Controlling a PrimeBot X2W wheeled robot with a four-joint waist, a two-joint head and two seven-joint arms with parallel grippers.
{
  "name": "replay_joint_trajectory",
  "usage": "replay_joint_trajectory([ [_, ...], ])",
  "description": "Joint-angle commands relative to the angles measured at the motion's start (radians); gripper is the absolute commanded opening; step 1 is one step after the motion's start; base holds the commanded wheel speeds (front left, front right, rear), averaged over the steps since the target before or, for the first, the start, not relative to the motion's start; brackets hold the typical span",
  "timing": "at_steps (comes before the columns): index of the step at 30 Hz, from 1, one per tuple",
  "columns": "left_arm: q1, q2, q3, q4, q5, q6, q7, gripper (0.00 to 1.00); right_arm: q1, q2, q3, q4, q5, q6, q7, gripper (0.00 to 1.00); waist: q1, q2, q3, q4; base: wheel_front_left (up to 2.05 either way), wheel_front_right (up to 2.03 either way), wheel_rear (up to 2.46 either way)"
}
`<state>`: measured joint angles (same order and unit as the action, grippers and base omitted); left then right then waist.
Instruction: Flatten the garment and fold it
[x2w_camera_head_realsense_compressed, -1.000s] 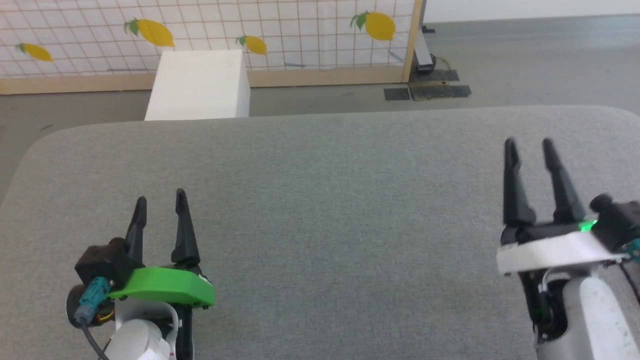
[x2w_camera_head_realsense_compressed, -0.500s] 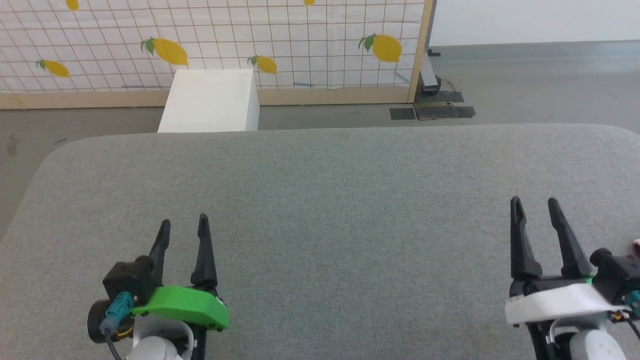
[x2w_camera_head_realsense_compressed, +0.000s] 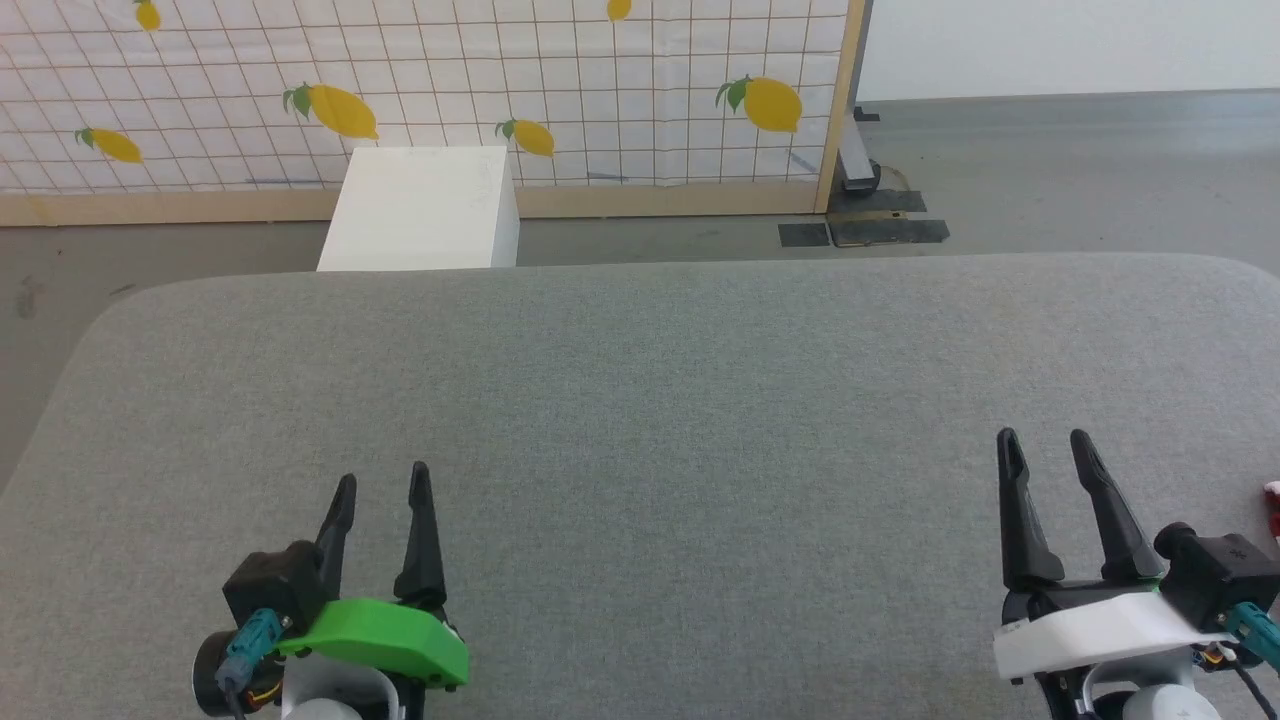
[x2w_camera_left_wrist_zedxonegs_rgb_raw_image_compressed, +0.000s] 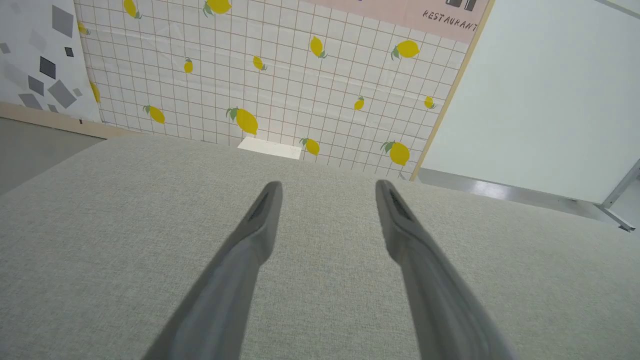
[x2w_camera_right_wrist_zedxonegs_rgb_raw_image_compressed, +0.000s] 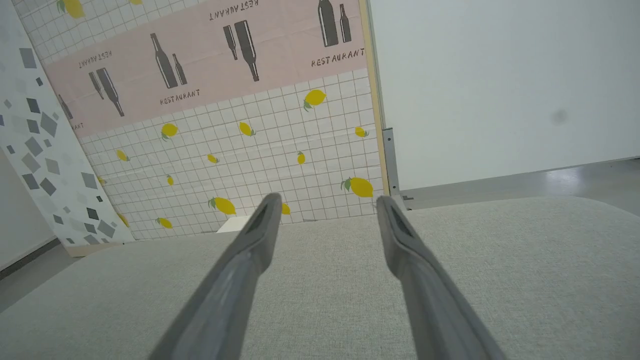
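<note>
A tiny sliver of red and white cloth (x2w_camera_head_realsense_compressed: 1272, 496) pokes in at the right edge of the head view, just right of my right arm; it looks like the garment, and the rest of it is out of view. My left gripper (x2w_camera_head_realsense_compressed: 382, 478) hovers open over the grey table (x2w_camera_head_realsense_compressed: 660, 400) at the lower left, with nothing between its fingers. My right gripper (x2w_camera_head_realsense_compressed: 1042, 443) is open at the lower right, also empty. In the wrist views the left gripper (x2w_camera_left_wrist_zedxonegs_rgb_raw_image_compressed: 327, 186) and the right gripper (x2w_camera_right_wrist_zedxonegs_rgb_raw_image_compressed: 325, 200) have spread fingers over bare grey cloth.
The table has rounded far corners. Beyond its far edge stands a white box (x2w_camera_head_realsense_compressed: 425, 210) on the floor, in front of a lemon-print partition (x2w_camera_head_realsense_compressed: 600, 90) with a wooden frame. Grey floor (x2w_camera_head_realsense_compressed: 1080, 170) lies to the far right.
The head camera has tilted, shifting the whole picture down. Both grippers have drawn back toward the near edge of the table, the right one more. Both stay open.
</note>
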<state>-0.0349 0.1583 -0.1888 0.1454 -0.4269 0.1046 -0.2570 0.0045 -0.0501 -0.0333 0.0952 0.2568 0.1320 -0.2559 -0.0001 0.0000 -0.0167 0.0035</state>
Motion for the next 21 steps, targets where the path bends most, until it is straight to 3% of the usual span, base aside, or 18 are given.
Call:
replay_joint_trajectory([
  [1,0.013,-0.005,0.007,0.005,0.012,-0.010,-0.005,1.00,0.006,0.000,0.004,0.006,0.008,-0.001,-0.006,1.00,0.0001,0.0000,-0.001,0.001,0.00,0.00,0.00],
  [4,0.013,-0.013,0.014,0.014,0.021,-0.019,-0.005,1.00,0.006,0.000,0.008,0.011,0.012,-0.001,-0.006,1.00,0.0001,0.0000,-0.004,0.001,0.00,0.00,0.00],
  [5,0.012,-0.015,0.016,0.016,0.024,-0.021,-0.005,0.00,0.006,0.000,0.008,0.011,0.014,-0.001,-0.006,0.00,0.0001,0.0000,-0.003,0.001,0.00,0.00,0.00],
  [21,0.003,-0.019,0.031,-0.003,0.061,-0.025,0.027,0.00,-0.001,0.000,0.008,-0.002,-0.020,0.000,0.026,0.00,0.0001,0.0000,-0.001,0.000,0.00,0.00,0.00],
])
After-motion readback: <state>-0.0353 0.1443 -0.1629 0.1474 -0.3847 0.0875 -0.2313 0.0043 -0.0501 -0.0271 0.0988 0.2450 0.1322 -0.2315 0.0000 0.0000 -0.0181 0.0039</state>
